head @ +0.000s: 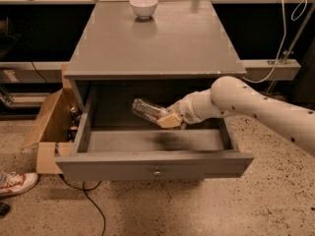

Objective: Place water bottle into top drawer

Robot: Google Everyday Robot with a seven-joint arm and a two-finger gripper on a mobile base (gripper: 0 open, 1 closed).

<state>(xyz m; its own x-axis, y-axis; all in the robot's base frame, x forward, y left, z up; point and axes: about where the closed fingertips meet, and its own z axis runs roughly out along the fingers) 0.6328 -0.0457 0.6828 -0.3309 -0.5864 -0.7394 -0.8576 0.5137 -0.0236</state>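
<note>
The step in hand looks like the release: the bottle is over the drawer but not yet let go.

At the far left a box (47, 127) stands open on the floor against the table's side, with a shoe (15, 182) in front of it. Neither has a part in the job. The drawer (108, 165) stands pulled well out under the table (152, 43), its knob (156, 173) towards the camera and its floor bare. The bottle (146, 110) hangs over the drawer's back half, a little left of centre. It lies nearly flat, with its free end pointing left and slightly up. A dark shadow on the drawer floor beneath it suggests that it is clear of the wood.

Just right of it, inside the opening and below the table's front edge, is the end effector (170, 119). Its tan fingers (167, 122) are at the bottle's right end, starting to open. That end is hidden by them, so the cap cannot be made out. They touch nothing else that I can see. The arm (256, 107) reaches in from the right, over the drawer's right wall.

The next move, as I judge it, calls for the fingers to spread wider. Then the arm must withdraw clear of the table's edge. Being round, the bottle may roll once freed, though the drawer's walls should keep it in.
</note>
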